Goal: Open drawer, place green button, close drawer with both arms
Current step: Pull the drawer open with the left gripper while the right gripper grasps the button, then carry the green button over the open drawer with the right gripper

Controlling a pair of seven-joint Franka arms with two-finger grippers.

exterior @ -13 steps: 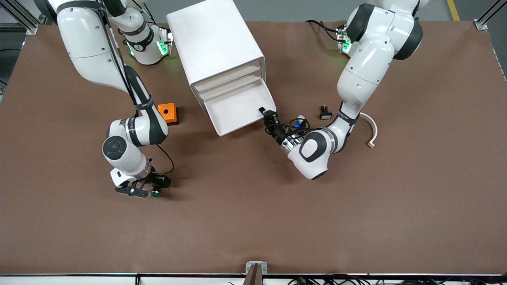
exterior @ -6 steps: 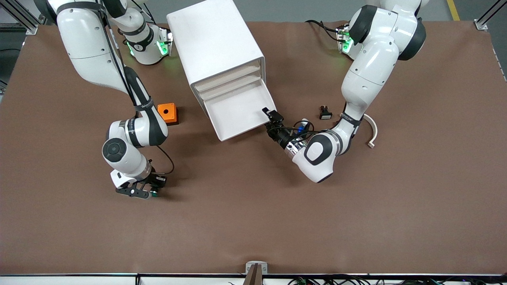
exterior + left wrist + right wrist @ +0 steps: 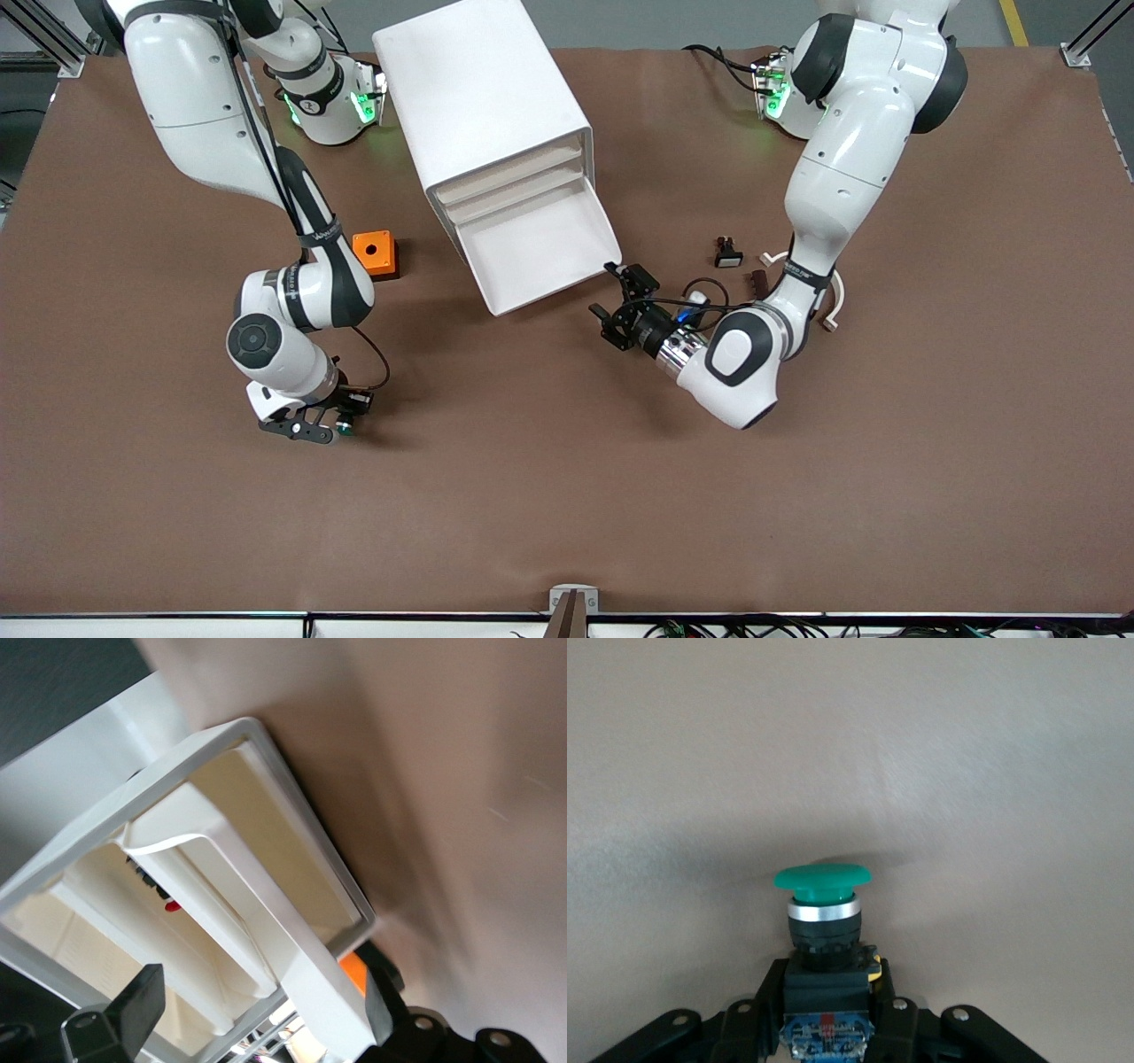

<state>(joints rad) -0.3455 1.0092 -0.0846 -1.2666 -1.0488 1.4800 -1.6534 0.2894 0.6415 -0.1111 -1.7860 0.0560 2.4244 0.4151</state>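
The white drawer (image 3: 532, 246) stands pulled out of the cabinet (image 3: 478, 89), and nothing lies in it. My left gripper (image 3: 620, 301) is open, just off the drawer's front corner toward the left arm's end. In the left wrist view the drawer's front lip (image 3: 306, 961) runs between the spread fingers (image 3: 133, 1010) without touching them. Low over the table, nearer the front camera than the orange cube, my right gripper (image 3: 330, 427) is shut on the button (image 3: 347, 431). The right wrist view shows the green cap (image 3: 822, 877) sticking out past that gripper (image 3: 831, 997), which clamps the black-and-blue body.
An orange cube with a round hole (image 3: 373, 252) sits beside the cabinet toward the right arm's end. A small black part with a white face (image 3: 727, 254), a dark bit (image 3: 758, 282) and a white curved piece (image 3: 834, 297) lie near the left arm's forearm.
My left gripper let go of the drawer's front edge, opened and drew back from it. My right gripper closed on the button and barely moved.
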